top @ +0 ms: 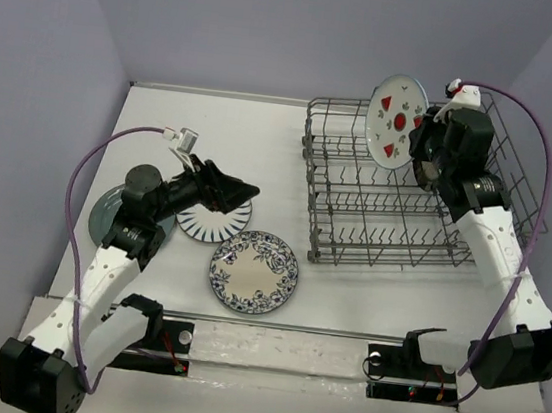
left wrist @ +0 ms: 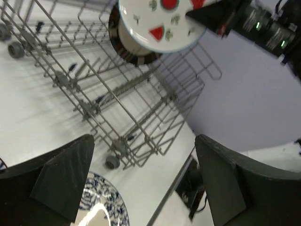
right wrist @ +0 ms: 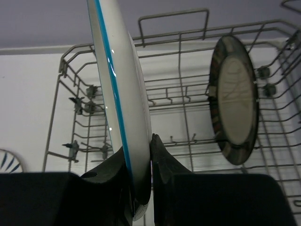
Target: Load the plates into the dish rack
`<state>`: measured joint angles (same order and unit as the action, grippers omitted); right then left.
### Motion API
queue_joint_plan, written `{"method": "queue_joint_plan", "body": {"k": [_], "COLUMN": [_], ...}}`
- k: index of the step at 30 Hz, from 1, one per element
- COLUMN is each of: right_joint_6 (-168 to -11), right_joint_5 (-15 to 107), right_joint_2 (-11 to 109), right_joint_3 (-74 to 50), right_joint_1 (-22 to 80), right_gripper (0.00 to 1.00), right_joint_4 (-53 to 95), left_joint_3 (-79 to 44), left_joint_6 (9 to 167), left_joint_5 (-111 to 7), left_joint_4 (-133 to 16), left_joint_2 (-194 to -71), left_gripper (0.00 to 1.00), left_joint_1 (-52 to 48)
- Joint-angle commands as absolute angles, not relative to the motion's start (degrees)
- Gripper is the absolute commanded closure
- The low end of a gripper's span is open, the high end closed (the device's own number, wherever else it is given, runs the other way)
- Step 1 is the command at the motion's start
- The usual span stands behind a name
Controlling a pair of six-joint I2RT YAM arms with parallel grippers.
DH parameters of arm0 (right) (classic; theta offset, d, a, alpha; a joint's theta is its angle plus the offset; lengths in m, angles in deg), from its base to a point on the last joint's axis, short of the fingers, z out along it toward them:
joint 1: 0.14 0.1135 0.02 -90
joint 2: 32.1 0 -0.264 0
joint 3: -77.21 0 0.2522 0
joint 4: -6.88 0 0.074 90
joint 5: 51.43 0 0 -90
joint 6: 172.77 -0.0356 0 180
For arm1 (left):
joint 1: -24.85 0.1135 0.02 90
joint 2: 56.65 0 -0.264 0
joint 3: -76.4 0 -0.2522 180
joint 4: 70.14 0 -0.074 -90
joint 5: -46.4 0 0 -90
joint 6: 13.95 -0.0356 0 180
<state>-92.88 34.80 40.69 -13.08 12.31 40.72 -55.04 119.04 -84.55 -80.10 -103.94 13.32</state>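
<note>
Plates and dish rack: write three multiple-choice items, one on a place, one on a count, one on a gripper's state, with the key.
1. The brown-rimmed plate is: A upright in the dish rack; B leaning outside it; C stacked on another plate.
2. How many plates lie on the table? A one; B three; C five.
3. The right gripper is: A open; B out of view; C shut on the strawberry plate.
Key: 1 A, it stands on edge inside the wires; 2 B, teal plate, striped plate, floral plate; 3 C, it pinches that plate's rim above the rack.
</note>
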Motion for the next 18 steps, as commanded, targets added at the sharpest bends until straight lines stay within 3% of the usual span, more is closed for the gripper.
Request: {"method": "queue_joint_plan", "body": {"k": [1, 4, 18], "right_joint_6": [-80.86, -75.49, -65.63], "right_joint_5": [23.98, 21.08, 21.25], "right_joint_2": [41.28, 44.27, 52.62], "right_joint_3": [-22.5, -25.23, -27.61], "right_joint_1": [12.08, 12.08, 6.1], "right_gripper": [0.93, 0.93, 0.93], "right_joint_4": [36.64, 37.08, 38.22], "left_joint_3": [-49.16, -48.8, -48.71], "left_joint_6": [98.34, 93.73, 88.71], "left_joint_5": [-75.71, -67.7, -61.89], "left_joint_4": [-65.19, -60.69, -56.82], "left_joint_2": [-100.69, -98.23, -94.18], "left_gripper": [0.01, 0.01, 0.01], "left_joint_1": [4.49, -1.5, -7.93]}}
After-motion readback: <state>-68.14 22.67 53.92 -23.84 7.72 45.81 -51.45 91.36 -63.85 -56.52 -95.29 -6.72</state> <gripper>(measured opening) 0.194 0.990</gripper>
